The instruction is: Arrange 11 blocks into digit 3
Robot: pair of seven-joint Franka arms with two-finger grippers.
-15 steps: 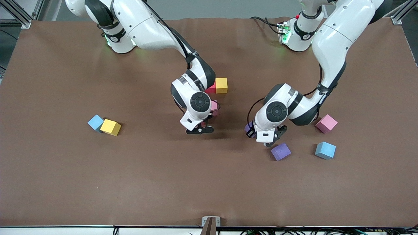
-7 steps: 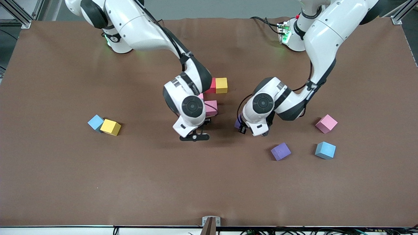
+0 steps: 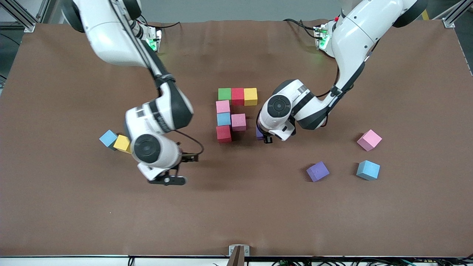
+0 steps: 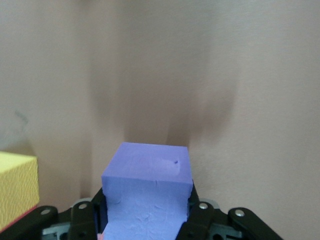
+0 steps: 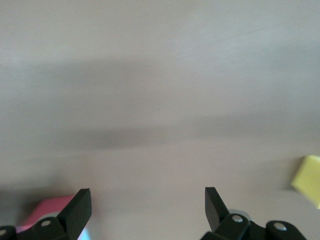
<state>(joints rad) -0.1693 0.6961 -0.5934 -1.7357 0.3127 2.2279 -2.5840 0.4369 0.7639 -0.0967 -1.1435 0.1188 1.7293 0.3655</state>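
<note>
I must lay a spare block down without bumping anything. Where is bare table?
Bare table lies nearer the camera than the purple block and light blue block. It is crowded where the left claw, holding a purple cube, sits by the pink block.

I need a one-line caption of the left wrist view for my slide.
Left end effector shut on a purple cube, over the brown table, with a yellow cube beside it.

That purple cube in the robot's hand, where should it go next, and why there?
Probably down beside the pink cube, toward the left arm's end of the table. The left gripper is shut on a purple cube and sits right by that pink cube, where the middle bar of the digit 3 lacks a cube. The right gripper is open, holding nothing.
</note>
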